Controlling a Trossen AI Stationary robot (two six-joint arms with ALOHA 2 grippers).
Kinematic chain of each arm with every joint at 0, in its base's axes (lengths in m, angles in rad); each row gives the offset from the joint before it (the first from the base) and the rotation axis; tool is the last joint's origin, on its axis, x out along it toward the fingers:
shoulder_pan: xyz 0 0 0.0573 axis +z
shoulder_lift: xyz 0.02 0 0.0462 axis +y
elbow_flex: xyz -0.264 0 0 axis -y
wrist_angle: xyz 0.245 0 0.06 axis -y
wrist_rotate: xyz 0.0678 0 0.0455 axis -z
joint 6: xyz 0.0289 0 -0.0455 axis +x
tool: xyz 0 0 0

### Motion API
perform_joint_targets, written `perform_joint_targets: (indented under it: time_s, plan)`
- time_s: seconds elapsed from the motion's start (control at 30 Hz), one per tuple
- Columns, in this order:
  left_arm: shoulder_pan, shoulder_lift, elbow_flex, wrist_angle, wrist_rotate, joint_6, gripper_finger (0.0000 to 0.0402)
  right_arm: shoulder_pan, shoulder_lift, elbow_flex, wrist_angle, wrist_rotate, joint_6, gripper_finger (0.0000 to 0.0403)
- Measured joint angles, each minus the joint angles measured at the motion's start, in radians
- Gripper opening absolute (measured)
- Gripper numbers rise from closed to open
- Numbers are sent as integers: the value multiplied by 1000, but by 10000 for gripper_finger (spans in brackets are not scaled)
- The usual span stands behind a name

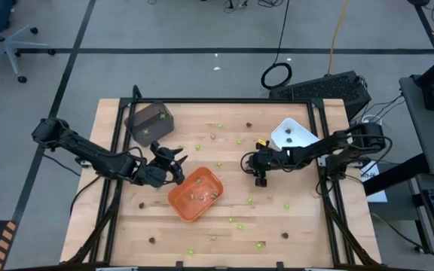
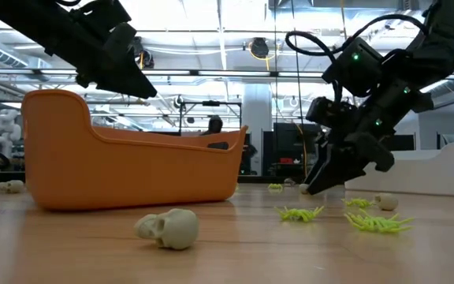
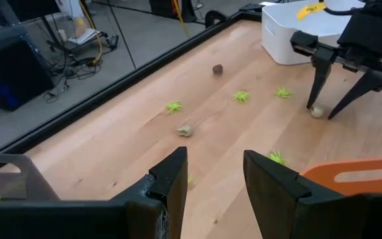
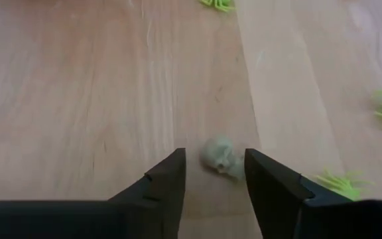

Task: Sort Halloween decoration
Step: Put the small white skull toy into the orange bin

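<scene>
The right gripper stands fingers-down on the desk beside the white tray, parted around a small tan-grey skull. In the right wrist view the skull lies just ahead of the gap between the two fingers, a little toward one side, resting on the wood and apparently not yet pinched; the left wrist view shows the same skull on the desk between the spread fingertips. The skull is roundish, with no clear long axis to square up to. The fingers stand at a middling gap, empty as far as can be seen.

The left gripper waits just off the far left edge of the orange tray, its fingers partly apart and holding nothing, well away from this skull. The right arm is plainly the nearer one.

Other pieces lie scattered: lime-green spiders near the right gripper, a second skull in front of the orange tray, and dark brown bits farther off. A dark grey tray sits at the far left corner.

The pickup likely turns on centring the gap over the skull before closing.
</scene>
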Motion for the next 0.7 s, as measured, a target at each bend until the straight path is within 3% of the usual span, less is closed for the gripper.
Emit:
perform_joint_targets:
  time_s: [0.2, 0.5, 0.7]
  plan:
    - [0, 0, 0, 0, 0, 0, 148, 0, 44, 1, 52, -2, 11, 109]
    - [0, 0, 0, 0, 0, 0, 148, 0, 48, 1, 54, -25, 3, 12]
    - [0, 0, 0, -3, 0, 0, 148, 9, 51, 1, 85, -39, -3, 5]
